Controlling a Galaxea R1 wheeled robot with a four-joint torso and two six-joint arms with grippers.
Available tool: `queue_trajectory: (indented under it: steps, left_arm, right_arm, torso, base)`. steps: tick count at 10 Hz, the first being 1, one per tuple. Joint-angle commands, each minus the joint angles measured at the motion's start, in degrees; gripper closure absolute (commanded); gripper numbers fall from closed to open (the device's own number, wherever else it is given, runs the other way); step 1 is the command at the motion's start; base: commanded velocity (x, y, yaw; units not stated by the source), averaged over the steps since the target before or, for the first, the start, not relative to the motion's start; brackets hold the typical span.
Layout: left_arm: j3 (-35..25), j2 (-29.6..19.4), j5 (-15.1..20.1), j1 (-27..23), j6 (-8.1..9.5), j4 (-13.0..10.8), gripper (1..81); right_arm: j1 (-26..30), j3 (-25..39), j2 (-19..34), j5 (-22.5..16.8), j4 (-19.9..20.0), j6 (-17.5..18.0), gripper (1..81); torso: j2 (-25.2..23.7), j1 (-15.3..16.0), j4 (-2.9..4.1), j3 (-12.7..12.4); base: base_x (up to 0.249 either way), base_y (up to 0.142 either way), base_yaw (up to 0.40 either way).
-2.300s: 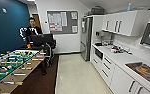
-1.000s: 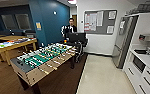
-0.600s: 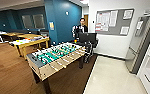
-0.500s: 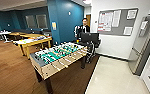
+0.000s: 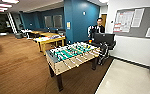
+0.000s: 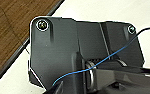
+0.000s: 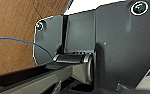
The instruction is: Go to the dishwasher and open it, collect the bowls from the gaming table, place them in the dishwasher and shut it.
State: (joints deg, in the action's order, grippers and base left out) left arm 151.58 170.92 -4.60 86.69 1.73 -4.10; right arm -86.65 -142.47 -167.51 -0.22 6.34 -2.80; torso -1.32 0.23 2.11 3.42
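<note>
The gaming table (image 5: 50,40), a table-football table, stands right ahead. Any bowls on it are too small and blurred to make out. The dishwasher is out of view. In the left wrist view the robot's dark plate hangs over the seam between wood floor (image 6: 8,32) and pale floor (image 6: 91,10). The right wrist view looks down on wood floor (image 7: 16,22).
A table-football table (image 5: 73,53) with a green field stands right ahead on the wood floor (image 5: 18,72). Behind it are a person (image 5: 99,26) with a dark control rig (image 5: 104,42), a blue wall (image 5: 78,22) and a notice board (image 5: 138,21). Pale floor (image 5: 126,80) lies at the right.
The camera has swung left: the kitchen counters have left the picture, the table-football table has come to the middle, and the yellow-edged tables have come into view at the back.
</note>
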Motion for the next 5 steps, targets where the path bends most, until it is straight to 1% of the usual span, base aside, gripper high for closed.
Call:
queue_trajectory:
  steps: [1,5]
  left_arm:
    - [0.7,0.4,3.2,-2.4,-0.06,-0.7,1.0]
    - [2.1,1.1,3.3,-2.4,-0.06,-0.7,1.0]
  right_arm:
    - [2.6,-1.0,-0.5,-3.4,-0.5,-0.2,1.0]
    - [2.7,-1.1,-0.8,-3.4,-0.5,-0.3,1.0]
  torso:
    - [0.0,0.0,0.0,0.0]
    - [0.0,0.0,0.0,0.0]
  base:
    - [0.0,0.0,0.37]
    - [0.0,0.0,0.37]
